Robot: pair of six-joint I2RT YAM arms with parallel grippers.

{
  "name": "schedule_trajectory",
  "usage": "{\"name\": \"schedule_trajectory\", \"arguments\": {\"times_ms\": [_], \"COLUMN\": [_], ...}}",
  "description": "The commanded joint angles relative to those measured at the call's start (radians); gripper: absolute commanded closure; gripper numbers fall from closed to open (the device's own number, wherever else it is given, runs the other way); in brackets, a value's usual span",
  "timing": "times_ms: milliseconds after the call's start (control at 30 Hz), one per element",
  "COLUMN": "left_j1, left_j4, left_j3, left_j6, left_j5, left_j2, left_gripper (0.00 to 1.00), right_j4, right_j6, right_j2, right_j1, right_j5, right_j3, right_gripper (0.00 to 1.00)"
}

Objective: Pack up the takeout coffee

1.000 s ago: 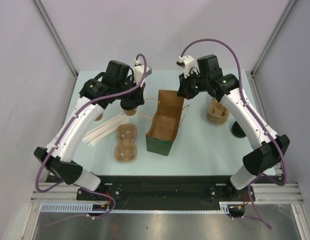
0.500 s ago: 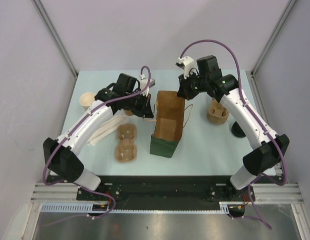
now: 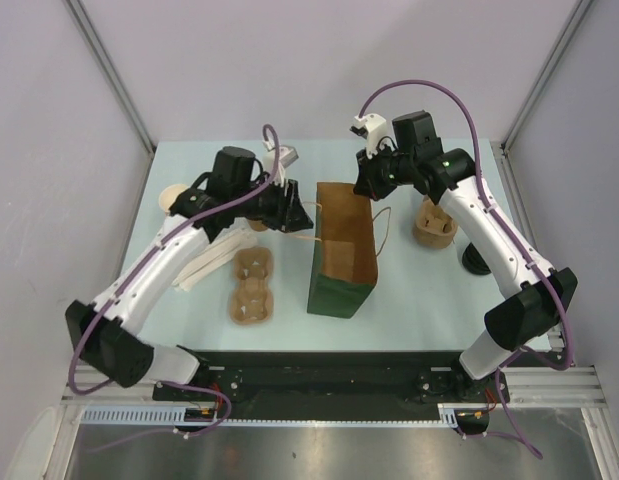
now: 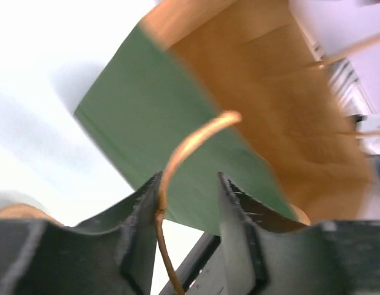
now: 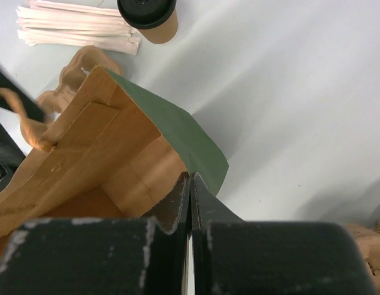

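Pale surface (image 3: 419, 295), green brown-lined paper bag (image 3: 339, 292): right jaws clamp its 12 o'clock rim; left jaws apart (handle (image 4: 191, 136) between).

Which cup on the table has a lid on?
The tan-brown takeout coffee beside the paper-wrapped sticks: it has a black lid, whereas the cream-rimmed cup at far left is open-topped.
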Motion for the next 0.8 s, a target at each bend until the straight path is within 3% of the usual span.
{"name": "schedule_trajectory", "arguments": {"times_ms": [0, 200, 367, 433, 467, 567, 600, 733, 767], "left_j1": [0.009, 0.012, 0.055, 0.173, 0.266, 0.357, 0.36, 0.365, 0.365], "left_j4": [0.047, 0.015, 0.017, 0.012, -0.003, -0.118, -0.153, -0.34, -0.371], "left_j3": [0.074, 0.151, 0.179, 0.171, 0.169, 0.183, 0.185, 0.154, 0.131], "left_j6": [0.008, 0.057, 0.053, 0.056, 0.101, 0.348, 0.413, 0.797, 0.829], "left_j5": [0.051, 0.187, 0.247, 0.316, 0.353, 0.364, 0.335, 0.261, 0.244], "left_j2": [-0.116, -0.14, -0.147, -0.145, -0.14, -0.14, -0.14, -0.12, -0.119], "left_gripper": [0.48, 0.18, 0.11, 0.11, 0.11, 0.09, 0.05, 0.05, 0.05], "right_j4": [0.014, 0.001, -0.019, -0.029, -0.036, -0.052, -0.059, -0.075, -0.078], "right_j6": [-0.012, -0.025, -0.031, -0.044, -0.045, -0.061, -0.061, -0.068, -0.067], "right_j2": [-0.022, -0.033, -0.046, -0.051, -0.054, -0.062, -0.065, -0.07, -0.07], "right_j1": [-0.01, -0.023, -0.027, -0.027, -0.029, -0.03, -0.03, -0.03, -0.03], "right_j5": [-0.011, -0.014, -0.02, -0.025, -0.023, -0.026, -0.028, -0.036, -0.036], "right_j3": [0.019, 0.009, 0.006, 0.009, 0.006, 0.007, 0.007, 0.009, 0.006], "right_gripper": [1.0, 1.0, 1.0, 1.0, 1.0, 1.0, 1.0, 1.0, 1.0]}}
